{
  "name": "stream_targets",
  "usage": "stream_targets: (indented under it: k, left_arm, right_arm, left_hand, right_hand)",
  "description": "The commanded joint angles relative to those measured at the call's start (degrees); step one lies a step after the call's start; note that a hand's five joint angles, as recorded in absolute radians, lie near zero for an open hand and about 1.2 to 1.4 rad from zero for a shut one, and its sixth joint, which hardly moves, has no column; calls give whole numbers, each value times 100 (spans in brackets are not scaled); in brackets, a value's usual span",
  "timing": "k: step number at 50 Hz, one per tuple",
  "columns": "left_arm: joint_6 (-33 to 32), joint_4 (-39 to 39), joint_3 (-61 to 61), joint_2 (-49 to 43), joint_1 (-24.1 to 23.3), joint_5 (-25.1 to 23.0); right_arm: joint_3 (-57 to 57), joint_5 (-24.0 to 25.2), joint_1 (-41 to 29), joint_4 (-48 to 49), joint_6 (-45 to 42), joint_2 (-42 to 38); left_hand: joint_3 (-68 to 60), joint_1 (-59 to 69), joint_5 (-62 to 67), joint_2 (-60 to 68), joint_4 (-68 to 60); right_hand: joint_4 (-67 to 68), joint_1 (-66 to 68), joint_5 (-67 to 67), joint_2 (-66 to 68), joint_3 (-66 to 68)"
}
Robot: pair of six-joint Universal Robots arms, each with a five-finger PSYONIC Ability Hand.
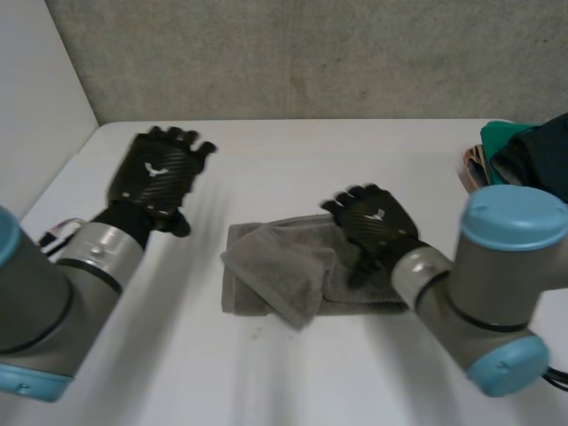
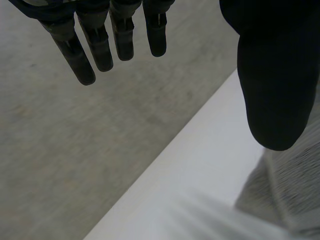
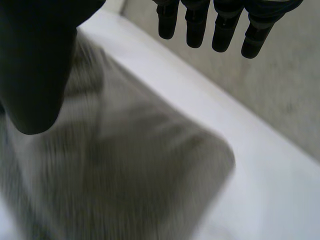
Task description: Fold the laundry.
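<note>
At the middle of the white table [image 1: 293,155] in the head view lies a folded grey towel [image 1: 284,275], one loose flap turned over its front edge. The right hand [image 1: 373,222] is over the towel's right part. The left hand [image 1: 158,173] is off to the towel's left, over bare table, with open room all around it. A pile of clothes [image 1: 515,151] sits at the table's right edge, well apart from the towel.

Left wrist view: the fingers [image 2: 80,55] are straight, the thumb is apart, and they hold nothing. The towel's edge [image 2: 290,185] lies beside the thumb.

Right wrist view: the fingers [image 3: 197,25] are straight and spread from the thumb, holding nothing. The towel [image 3: 125,170] is under the palm. Bare table separates its rounded corner from the wall [image 3: 280,90].
</note>
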State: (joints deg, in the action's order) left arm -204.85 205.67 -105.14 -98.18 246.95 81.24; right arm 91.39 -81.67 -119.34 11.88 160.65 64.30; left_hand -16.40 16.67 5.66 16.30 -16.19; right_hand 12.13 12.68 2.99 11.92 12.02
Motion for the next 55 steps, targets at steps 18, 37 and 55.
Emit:
stream_targets:
  k: [18,37,55]
  left_arm:
    - [428,-45,996,-2109,-2124,2493]
    - [1350,-115,478,-1564,-2318,2494]
    - [2617,-729,1363,-2424,-2555,1720]
  right_arm:
    - [1039,195,895,42,-165,171]
    - [1056,54,886,174,-165,215]
    - [1056,-16,886,121,-165,373]
  left_hand:
    - [-139,112,213,148,-160]
    - [-2341,2314,2415,2351,-2362]
    - [-964,937,1038,974,-985]
  right_hand:
    - [-137,-192,-224,-116,-126]
    - [-87,-141,-173,-66,-76]
    - [-87,-141,-173,-66,-76]
